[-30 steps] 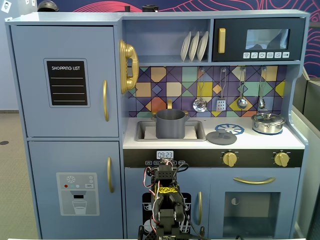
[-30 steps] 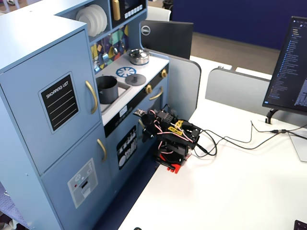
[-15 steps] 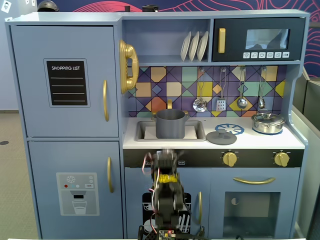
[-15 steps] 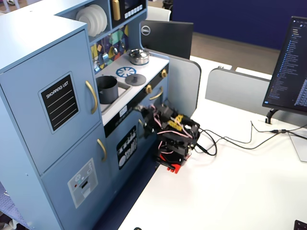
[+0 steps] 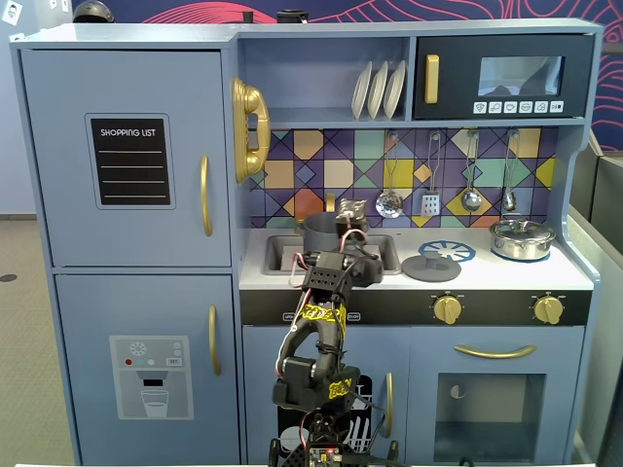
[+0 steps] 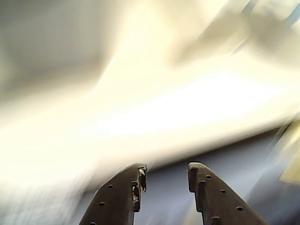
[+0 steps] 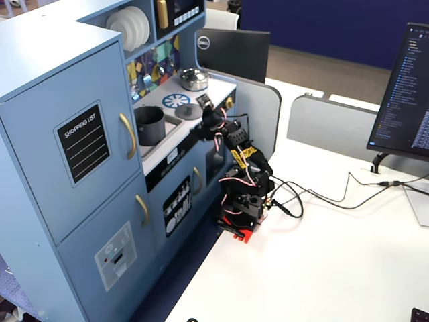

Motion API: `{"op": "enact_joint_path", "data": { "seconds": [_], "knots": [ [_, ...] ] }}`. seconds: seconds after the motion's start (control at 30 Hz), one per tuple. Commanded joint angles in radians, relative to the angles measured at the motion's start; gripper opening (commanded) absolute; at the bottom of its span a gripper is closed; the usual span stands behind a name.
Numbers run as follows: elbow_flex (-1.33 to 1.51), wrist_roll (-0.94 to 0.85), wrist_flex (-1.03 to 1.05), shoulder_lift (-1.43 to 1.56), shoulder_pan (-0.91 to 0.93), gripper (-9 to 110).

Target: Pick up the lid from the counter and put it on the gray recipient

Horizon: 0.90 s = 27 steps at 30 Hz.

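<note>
The dark-gray lid (image 5: 431, 268) lies flat on the counter, in front of the blue-and-white burner print; it also shows in a fixed view (image 7: 190, 112). The gray recipient (image 5: 319, 232) stands in the sink to the left of the lid, and is also seen in a fixed view (image 7: 150, 125). My gripper (image 5: 350, 207) is raised above the counter's front edge, between the pot and the lid (image 7: 203, 102). In the wrist view my gripper (image 6: 166, 176) is open and empty. The background there is motion-blurred, and neither lid nor pot can be made out.
A shiny silver lidded pot (image 5: 522, 238) stands on the right burner. Utensils (image 5: 431, 175) hang on the back wall. The burner print (image 5: 447, 251) is behind the lid. A cable (image 7: 315, 194) runs across the white table (image 7: 335, 255).
</note>
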Motion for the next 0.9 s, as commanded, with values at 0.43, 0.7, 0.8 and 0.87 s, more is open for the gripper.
{"op": "enact_joint_path", "data": {
  "seconds": [0.43, 0.7, 0.8, 0.87],
  "knots": [
    [0.152, 0.011, -0.798, -0.213, 0.239, 31],
    [0.094, 0.003, -1.078, -0.489, 0.247, 31],
    [0.091, 0.005, -1.124, -0.546, 0.245, 30],
    [0.089, 0.008, -1.167, -0.584, 0.239, 29]
  ]
}}
